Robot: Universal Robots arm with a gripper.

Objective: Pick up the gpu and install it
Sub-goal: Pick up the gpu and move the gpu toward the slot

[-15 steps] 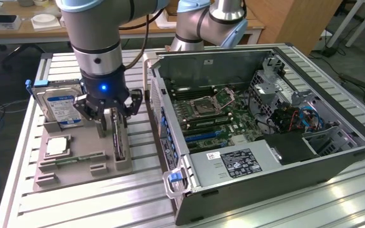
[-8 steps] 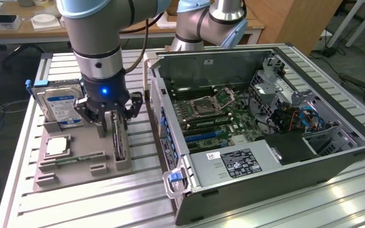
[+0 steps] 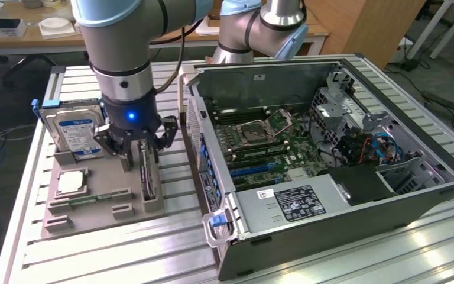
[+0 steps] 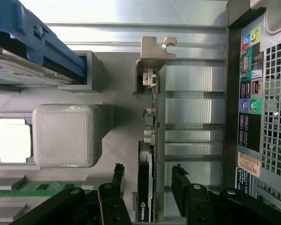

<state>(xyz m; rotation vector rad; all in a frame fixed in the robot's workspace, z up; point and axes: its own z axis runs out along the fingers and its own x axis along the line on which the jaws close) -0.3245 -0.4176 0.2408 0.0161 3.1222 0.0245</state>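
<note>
— What's underneath you?

— A ribbed metal table (image 3: 132, 254) in a workshop. On it lies a grey holder (image 3: 93, 223), and beside that, toward the exterior view's right, stands an open computer case (image 3: 416, 195) with its motherboard (image 3: 266, 142) exposed.

— And where is the gpu?

— The gpu (image 3: 146, 180) stands on its long edge in a slot of the holder, on the side nearest the case. It is dark and thin, with a metal bracket at 1 end.

— How is your gripper set?

— My gripper (image 3: 142, 155) points straight down over the card. My jaws are spread wide: in the wrist view, my 2 black fingers (image 4: 180, 180) sit 1 on each side of the gpu (image 4: 147, 197), with a gap visible between each tip and the card. I am pinching nothing.

— What else sits in the holder?

— A hard drive (image 3: 77, 133) with a blue and white label, upright at the back. A square processor (image 3: 71, 182) lies flat in a recess, and a green memory stick (image 3: 101, 197) lies near it.
</note>
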